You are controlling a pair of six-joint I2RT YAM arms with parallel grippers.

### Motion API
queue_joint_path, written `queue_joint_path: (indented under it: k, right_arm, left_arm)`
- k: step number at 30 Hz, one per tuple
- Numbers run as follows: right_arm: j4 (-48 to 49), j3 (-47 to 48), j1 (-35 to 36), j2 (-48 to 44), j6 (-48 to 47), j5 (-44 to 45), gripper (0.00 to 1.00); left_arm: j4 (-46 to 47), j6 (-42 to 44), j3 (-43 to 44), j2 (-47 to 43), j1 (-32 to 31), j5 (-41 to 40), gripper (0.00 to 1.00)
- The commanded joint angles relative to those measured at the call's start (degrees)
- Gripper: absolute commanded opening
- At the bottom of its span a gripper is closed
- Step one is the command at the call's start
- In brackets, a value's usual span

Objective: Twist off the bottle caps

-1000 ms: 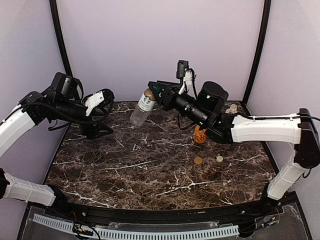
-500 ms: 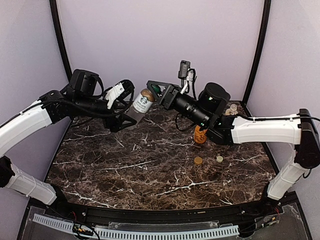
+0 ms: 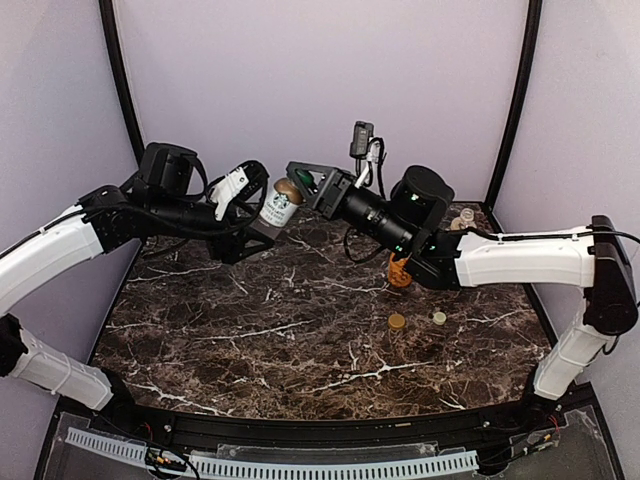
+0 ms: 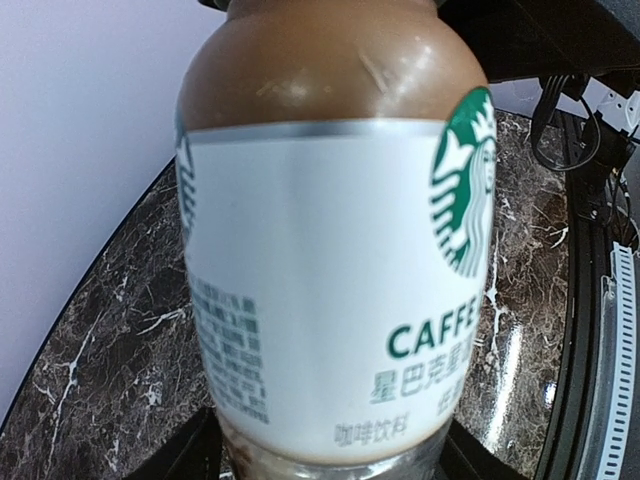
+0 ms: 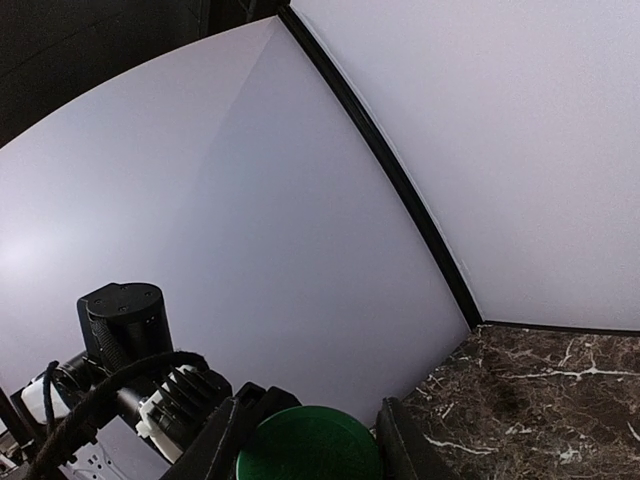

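A coffee bottle (image 3: pixel 281 204) with a white label and brown drink hangs tilted in the air above the back of the table. Its label fills the left wrist view (image 4: pixel 330 270). My right gripper (image 3: pixel 301 181) is shut on its green cap (image 5: pixel 310 448), with one finger on each side of the cap. My left gripper (image 3: pixel 262 222) is closing around the bottle's lower body, its black fingers (image 4: pixel 170 462) on both sides. A short orange bottle (image 3: pixel 400 270) stands half hidden behind the right arm. A small clear bottle (image 3: pixel 466 215) stands at the back right.
A gold cap (image 3: pixel 397 322) and a small pale cap (image 3: pixel 439 318) lie loose on the marble table (image 3: pixel 280 340) right of centre. Lilac walls with black corner posts (image 3: pixel 118 70) close in the back and sides.
My left arm swung right from the left wall to the bottle and its jaws narrowed around the lower body. The right gripper, with the bottle by its cap, shifted slightly left.
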Motion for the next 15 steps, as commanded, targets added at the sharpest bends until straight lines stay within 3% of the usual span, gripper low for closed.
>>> queue_joint_path:
  k: [1,10,13,15]
  right_arm:
    - [3.48,2.54,1.08,1.09,1.63,-2.45,0.0]
    - [1.71,2.14,1.08,0.44,0.73,-1.8,0.0]
    - [-1.71,2.48,0.78,-0.7,-0.68,-2.19,0.34]
    - [-6.13,3.58,0.13,-2.28,-2.52,-4.03,0.51]
  left_arm:
    - [1.96,-0.61,-1.62,-1.68,-0.2,0.38,0.65]
    - [2.11,0.68,-1.91,-2.76,-0.22,0.29,0.42]
    - [2.42,1.75,-2.0,-3.19,-0.25,-2.46,0.4]
    - [2.65,4.26,-2.35,-3.54,-0.29,-5.31,0.38]
